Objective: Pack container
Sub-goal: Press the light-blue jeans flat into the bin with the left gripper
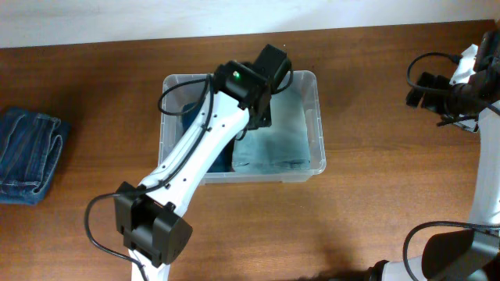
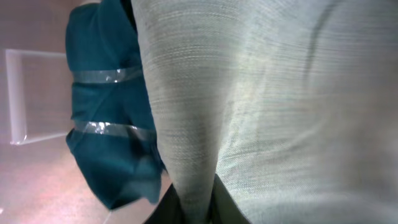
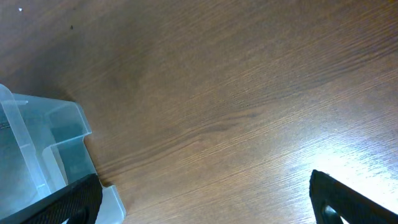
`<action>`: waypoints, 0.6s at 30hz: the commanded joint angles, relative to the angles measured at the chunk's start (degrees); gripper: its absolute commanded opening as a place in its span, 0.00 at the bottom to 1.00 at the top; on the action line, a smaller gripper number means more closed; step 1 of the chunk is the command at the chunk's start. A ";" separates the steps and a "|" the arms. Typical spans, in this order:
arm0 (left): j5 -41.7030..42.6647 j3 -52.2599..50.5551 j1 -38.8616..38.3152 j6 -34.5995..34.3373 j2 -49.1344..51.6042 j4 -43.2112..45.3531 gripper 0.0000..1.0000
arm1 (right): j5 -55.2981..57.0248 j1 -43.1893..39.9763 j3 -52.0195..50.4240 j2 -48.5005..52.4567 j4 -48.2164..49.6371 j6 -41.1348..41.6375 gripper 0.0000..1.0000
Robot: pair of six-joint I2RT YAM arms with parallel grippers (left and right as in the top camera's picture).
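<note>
The clear plastic container (image 1: 316, 117) stands on the wooden table at the middle back. Inside lie a pale grey-green folded cloth (image 1: 277, 136) on the right and a dark teal garment (image 1: 187, 125) on the left. My left gripper (image 1: 262, 105) reaches down into the container and is shut on a fold of the pale cloth (image 2: 249, 93); the fold sits between the fingers (image 2: 198, 208). The teal garment shows to the left in the left wrist view (image 2: 106, 112). My right gripper (image 3: 205, 199) is open and empty above bare table right of the container corner (image 3: 56, 143).
A folded blue denim garment (image 1: 30, 156) lies at the table's left edge. The right arm (image 1: 461, 86) is at the far right. The left arm's body (image 1: 187, 164) crosses the container's front wall.
</note>
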 commanded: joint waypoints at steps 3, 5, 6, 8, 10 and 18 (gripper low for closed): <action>-4.44 -9.49 0.76 2.45 -2.12 6.84 0.48 | 0.09 -0.15 0.37 -0.42 -0.04 -0.04 0.99; -4.44 -10.86 1.03 5.33 -2.12 8.55 0.64 | 0.09 -0.15 0.37 -0.42 -0.04 -0.04 0.99; -4.44 -10.84 1.27 7.37 -2.14 8.92 0.73 | 0.09 -0.15 0.37 -0.42 -0.02 -0.04 0.99; -4.44 -9.81 1.60 10.32 -2.27 9.31 0.82 | 0.09 -0.15 0.37 -0.42 -0.04 -0.04 0.99; -4.42 -7.06 1.57 12.96 -2.34 9.09 0.87 | 0.09 -0.15 0.37 -0.44 -0.02 -0.04 0.99; 0.04 6.71 -0.90 13.94 -2.91 5.22 0.70 | 0.09 -0.15 0.37 -0.42 -0.04 -0.04 0.99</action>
